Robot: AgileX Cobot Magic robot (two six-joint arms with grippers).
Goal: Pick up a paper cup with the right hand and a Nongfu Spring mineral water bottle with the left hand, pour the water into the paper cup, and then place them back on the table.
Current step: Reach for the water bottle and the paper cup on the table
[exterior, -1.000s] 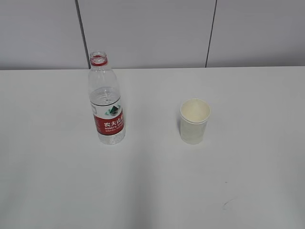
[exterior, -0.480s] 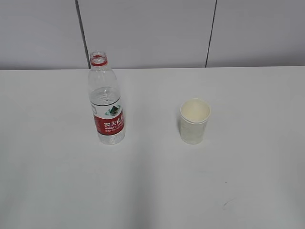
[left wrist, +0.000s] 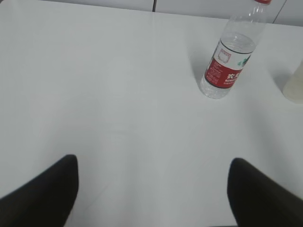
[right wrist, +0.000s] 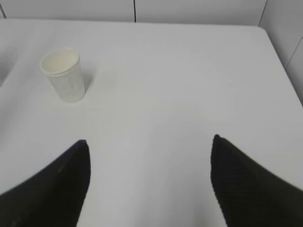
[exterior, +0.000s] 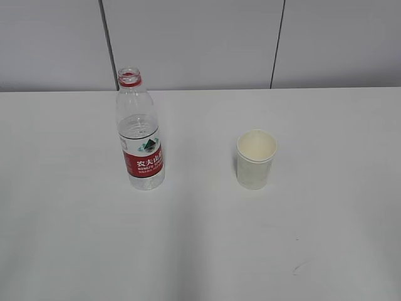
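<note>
The clear water bottle (exterior: 140, 135) with a red label and red neck ring stands upright and uncapped on the white table (exterior: 207, 244), left of centre. The white paper cup (exterior: 255, 159) stands upright to its right, apart from it. Neither arm shows in the exterior view. In the left wrist view the left gripper (left wrist: 154, 163) is open and empty, with the bottle (left wrist: 230, 61) far ahead to the right and a sliver of the cup (left wrist: 296, 85) at the right edge. In the right wrist view the right gripper (right wrist: 149, 142) is open and empty, with the cup (right wrist: 63, 74) ahead to the left.
A grey panelled wall (exterior: 200, 41) runs behind the table's far edge. The table's right edge (right wrist: 279, 61) shows in the right wrist view. A faint scuff mark (exterior: 299, 267) lies on the tabletop near the front right.
</note>
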